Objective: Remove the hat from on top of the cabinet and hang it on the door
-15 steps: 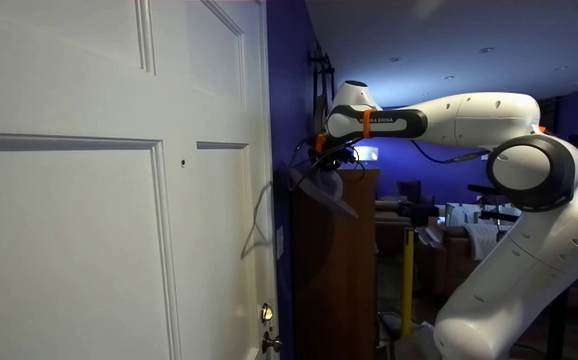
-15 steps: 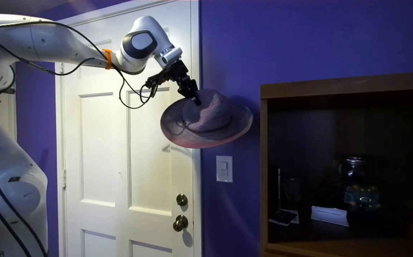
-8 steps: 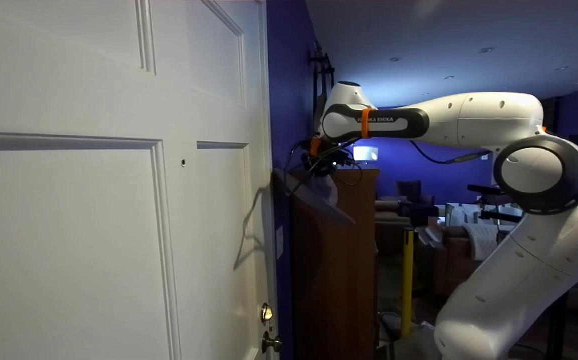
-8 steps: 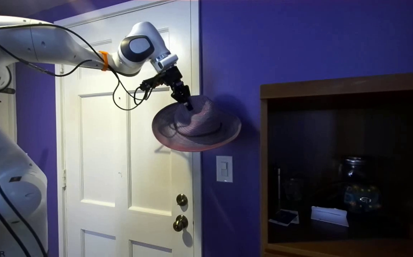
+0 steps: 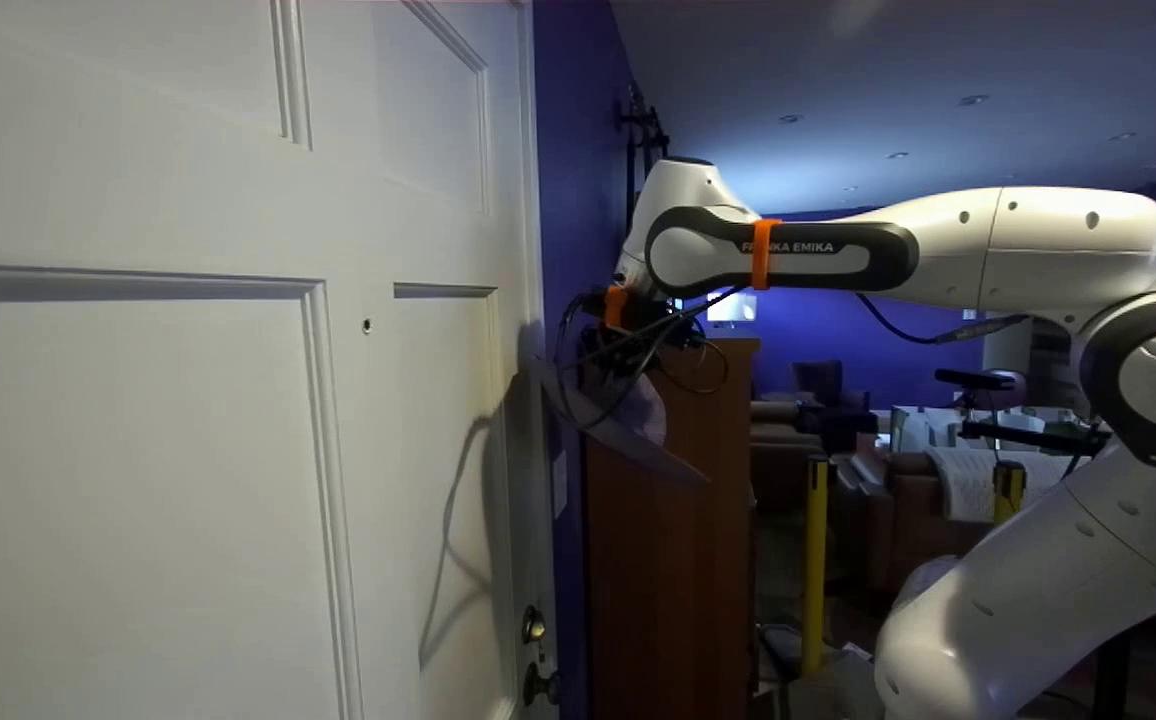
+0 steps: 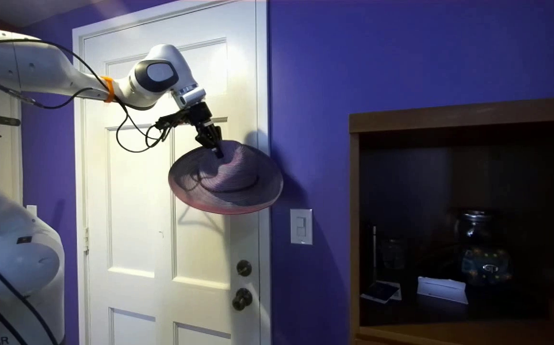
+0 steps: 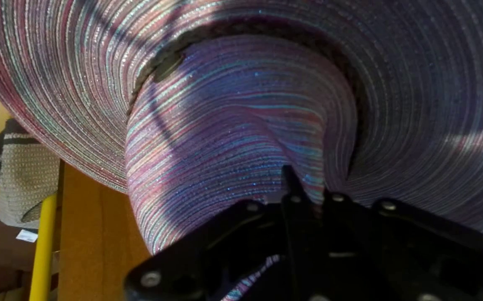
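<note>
The hat [image 6: 231, 177] is a wide-brimmed, woven, pink-purple striped hat with a dark band. It also shows in the wrist view [image 7: 224, 138]. My gripper [image 6: 217, 151] is shut on a fold of the hat's crown; in the wrist view the fingers [image 7: 308, 188] pinch the cloth. The hat hangs tilted in the air, in front of the right part of the white panelled door [image 6: 135, 201] in that exterior view. A small hook-like mark shows on the door's middle. The cabinet [image 6: 449, 115] stands to the right, apart from the hat.
Brass door knob [image 6: 242, 299] and lock [image 6: 244, 268] stick out below the hat. A light switch [image 6: 301, 226] is on the purple wall. A jar and papers sit inside the cabinet. A yellow post [image 5: 814, 560] stands beyond the cabinet. Loose cables [image 6: 135, 143] hang by the wrist.
My arm has carried the hat leftward and slightly down, away from the cabinet and from the purple wall across to the door's front. The gripper has stayed shut on the crown.
</note>
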Controlling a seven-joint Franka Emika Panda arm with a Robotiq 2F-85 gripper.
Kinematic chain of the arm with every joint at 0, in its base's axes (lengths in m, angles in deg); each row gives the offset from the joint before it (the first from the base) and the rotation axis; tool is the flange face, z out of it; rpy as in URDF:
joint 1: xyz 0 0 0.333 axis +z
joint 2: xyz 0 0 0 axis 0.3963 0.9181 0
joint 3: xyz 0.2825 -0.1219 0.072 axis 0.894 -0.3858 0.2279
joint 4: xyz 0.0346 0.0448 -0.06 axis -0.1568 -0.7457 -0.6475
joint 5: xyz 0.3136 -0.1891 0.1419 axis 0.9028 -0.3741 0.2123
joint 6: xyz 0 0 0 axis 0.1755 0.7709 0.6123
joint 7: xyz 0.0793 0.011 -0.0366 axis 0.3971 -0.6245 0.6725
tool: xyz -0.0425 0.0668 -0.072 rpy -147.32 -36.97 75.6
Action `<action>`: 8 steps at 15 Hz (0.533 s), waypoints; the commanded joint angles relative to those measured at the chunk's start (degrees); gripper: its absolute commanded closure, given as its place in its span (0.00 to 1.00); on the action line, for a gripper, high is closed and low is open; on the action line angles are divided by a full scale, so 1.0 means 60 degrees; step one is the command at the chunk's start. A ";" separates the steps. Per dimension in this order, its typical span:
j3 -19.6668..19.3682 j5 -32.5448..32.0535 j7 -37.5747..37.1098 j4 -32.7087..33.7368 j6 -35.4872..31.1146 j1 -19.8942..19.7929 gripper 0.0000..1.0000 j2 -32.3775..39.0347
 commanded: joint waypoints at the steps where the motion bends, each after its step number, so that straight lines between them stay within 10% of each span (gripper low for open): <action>1: 0.0545 0.0377 -0.1235 -0.1161 -0.0691 0.0160 0.99 -0.0776; 8: 0.0693 0.0187 -0.1554 -0.1090 -0.0342 0.0263 0.96 -0.0507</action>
